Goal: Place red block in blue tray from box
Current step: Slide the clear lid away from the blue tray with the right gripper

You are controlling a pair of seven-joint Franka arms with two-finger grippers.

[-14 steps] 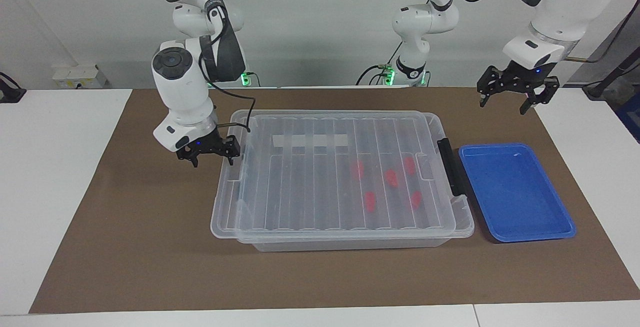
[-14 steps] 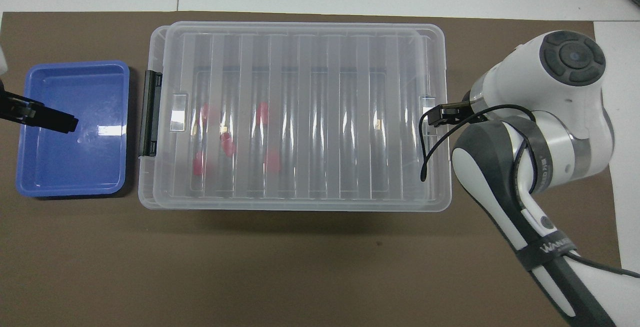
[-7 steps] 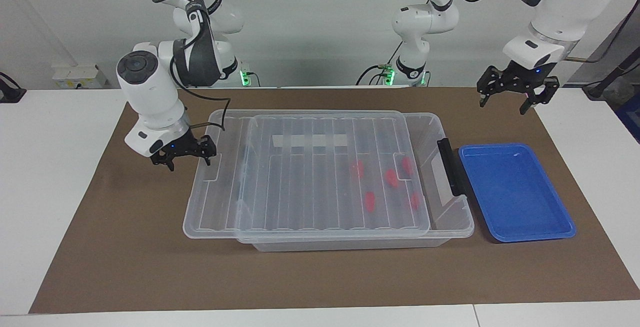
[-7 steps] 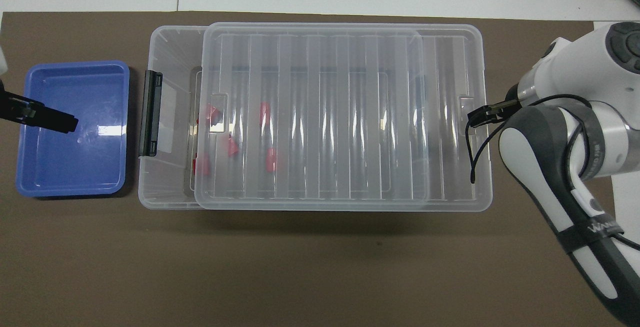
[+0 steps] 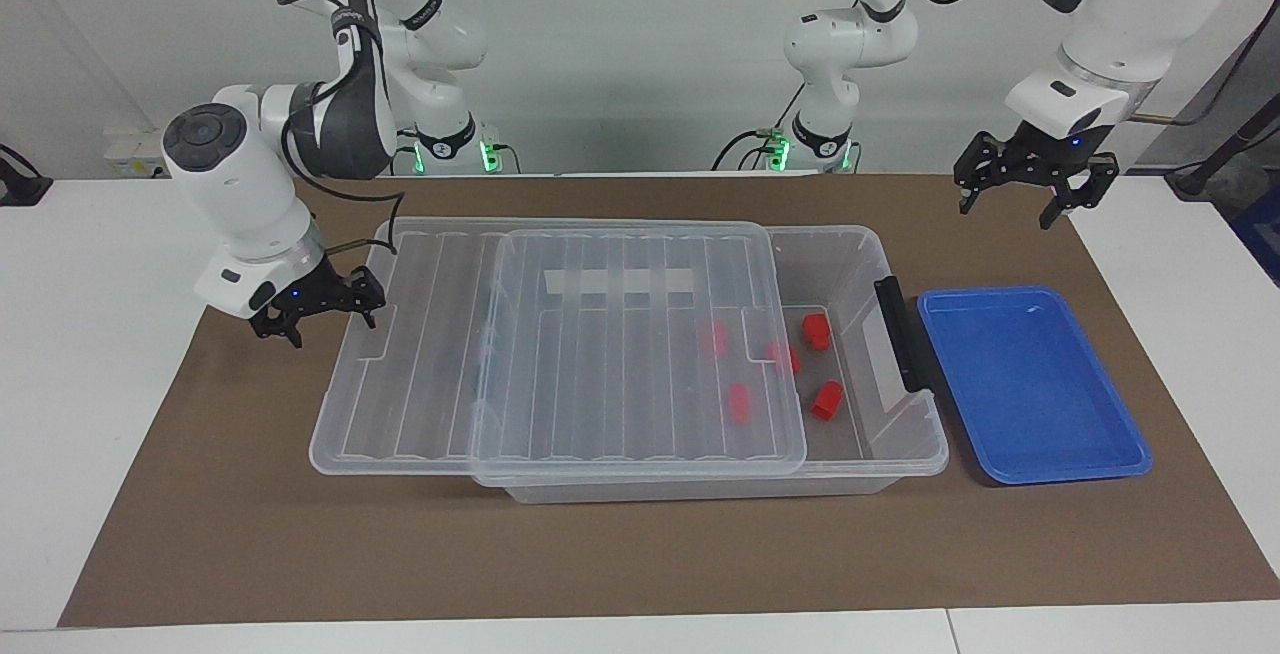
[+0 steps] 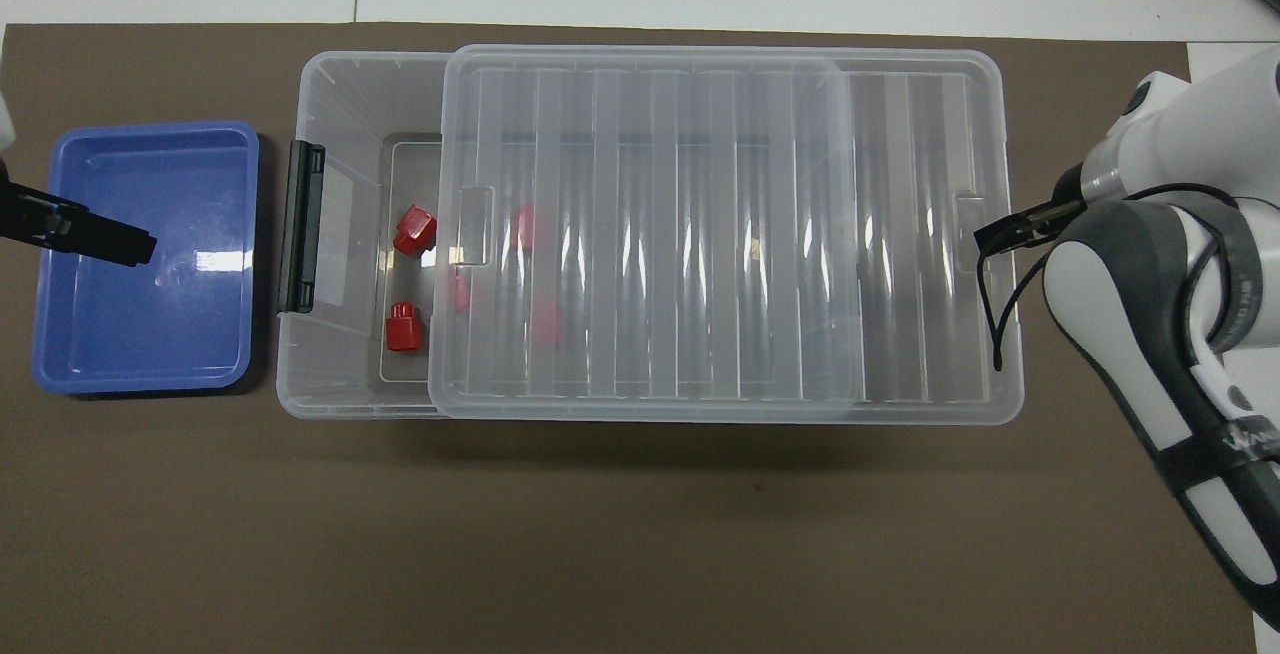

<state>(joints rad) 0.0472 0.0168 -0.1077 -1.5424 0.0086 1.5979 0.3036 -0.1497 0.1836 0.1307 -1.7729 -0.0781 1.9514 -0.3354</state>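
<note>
Lid: the ribbed clear plastic lid (image 5: 560, 344) has slid toward the frame's left in the facing view; one second earlier it covered the whole bin.
Box: the large clear plastic storage bin (image 5: 905, 454) sits at frame centre, now uncovered at its dark grey latch (image 5: 897, 332) end.
Right gripper: the right gripper (image 5: 318, 309), middle left of the facing view, has its fingers spread wide at the lid's outer edge; contact cannot be confirmed.
Left gripper: the left gripper (image 5: 1030, 182) waits open and empty at upper right, over the brown mat (image 5: 640, 564).
Red blocks: two small chunky red plastic blocks (image 5: 817, 331) (image 5: 827, 400) lie exposed in the bin; three more show through the lid.
Blue tray: the shallow blue plastic tray (image 5: 1040, 464) sits empty at middle right, just beside the latch.
Task meaning: the lid is still being slid open; no block is moved yet.
Surface: white tabletop (image 5: 90, 354) under the mat.
Room: plain pale wall (image 5: 640, 44).
</note>
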